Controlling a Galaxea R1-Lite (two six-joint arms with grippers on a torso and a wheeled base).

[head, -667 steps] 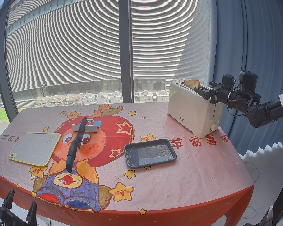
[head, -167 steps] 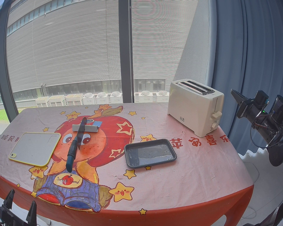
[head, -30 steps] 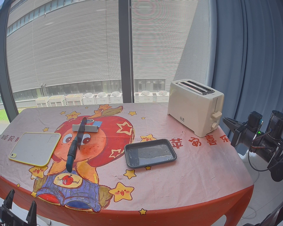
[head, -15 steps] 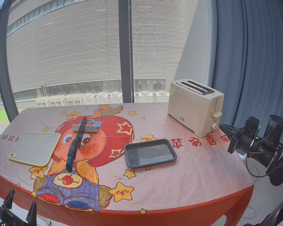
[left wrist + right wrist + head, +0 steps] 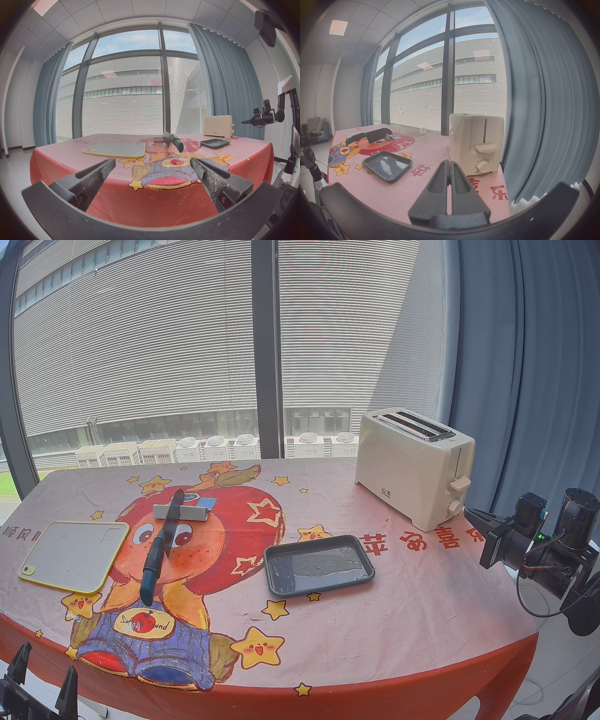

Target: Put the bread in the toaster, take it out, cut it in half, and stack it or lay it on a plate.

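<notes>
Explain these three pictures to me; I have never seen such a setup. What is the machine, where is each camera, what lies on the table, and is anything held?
This is a robot with two arms, each ending in a two-fingered gripper. The head view looks down on the table from the robot's head. The wrist views come from cameras on the arms, looking past each arm's fingers. On the table lie a cutting board, a knife propped on a grey rest, a dark tray and a toaster, its lever at the bottom of its slot. The left gripper is open, in front of the table's near edge. The right gripper is shut, at the table's right edge, pointing toward the toaster. Neither holds anything.
</notes>
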